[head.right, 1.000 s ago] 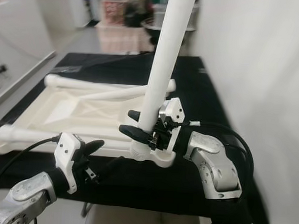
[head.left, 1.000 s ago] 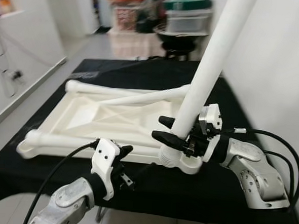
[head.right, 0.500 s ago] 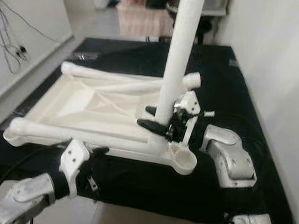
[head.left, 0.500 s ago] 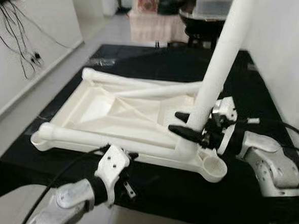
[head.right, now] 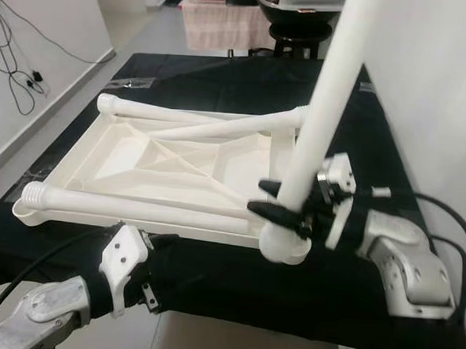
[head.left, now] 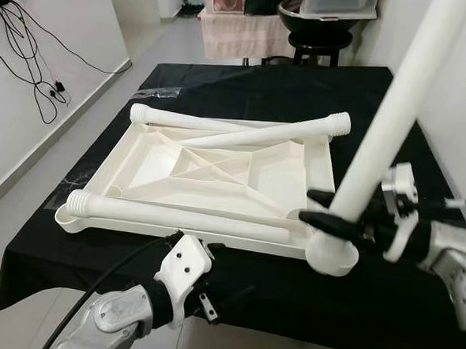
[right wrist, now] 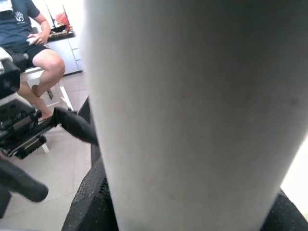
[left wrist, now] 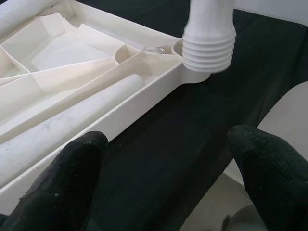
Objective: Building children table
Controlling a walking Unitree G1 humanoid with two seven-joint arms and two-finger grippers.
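Observation:
The white table top lies upside down on the black cloth. Three white legs rest on it: one along the near edge, one along the far edge, one diagonal. My right gripper is shut on a fourth leg, held nearly upright and leaning to the right. Its threaded end sits over the near right corner socket; I cannot tell whether they touch. My left gripper hangs open at the table's front edge, nothing between its fingers.
The black-covered table stands against a white wall on the right. A dark stool and storage boxes stand beyond the far edge. Cables hang on the left wall above grey floor. A person sits on a chair.
The head camera has shifted. The held leg's lower end has moved right, from beside the corner socket to over it, and the leg leans more. The left gripper stays open.

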